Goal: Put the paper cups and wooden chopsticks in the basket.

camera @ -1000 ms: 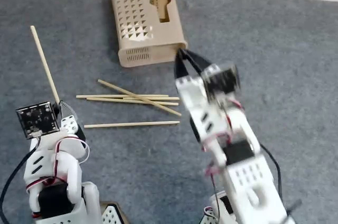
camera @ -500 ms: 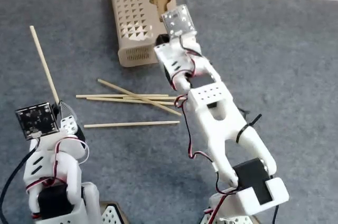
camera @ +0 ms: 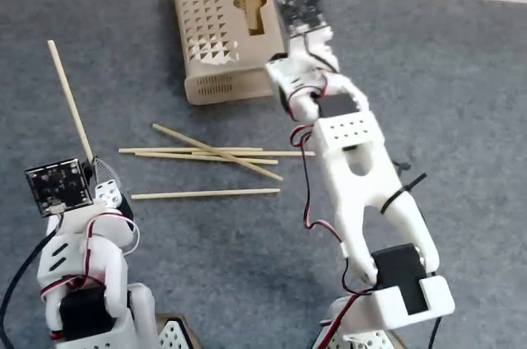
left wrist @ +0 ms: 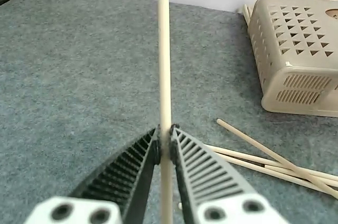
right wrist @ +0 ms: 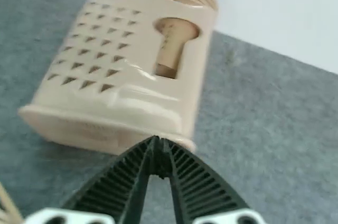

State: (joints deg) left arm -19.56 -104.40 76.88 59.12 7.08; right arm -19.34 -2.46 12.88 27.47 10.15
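Black ribbed jaws of the left gripper (left wrist: 165, 142) are clamped on a single wooden chopstick (left wrist: 163, 49). The grip is near one end, so most of the stick runs beyond the claw to the top of the left wrist frame. In the high view the stick slants from the lower left toward the upper left. The right gripper (right wrist: 158, 147) has its jaws pressed together on nothing, with the tips just short of the basket (right wrist: 116, 76) at the centre of the right wrist frame. The basket lies on its side at the upper centre of the high view. A stack of paper cups (right wrist: 174, 39) shows through its handle cut-out and past its far rim. The loose chopsticks (camera: 206, 154) lie crossed on the grey mat (camera: 428, 86) at mid-frame, between the two arms with the nearest end beside the left claw in the high view. Probable risks: held so near its end, the long stick may pivot or slip in the jaws. With the basket toppled, the stick may strike a perforated wall instead of the opening. A nudge from the right gripper may shove the basket and spill the cups.
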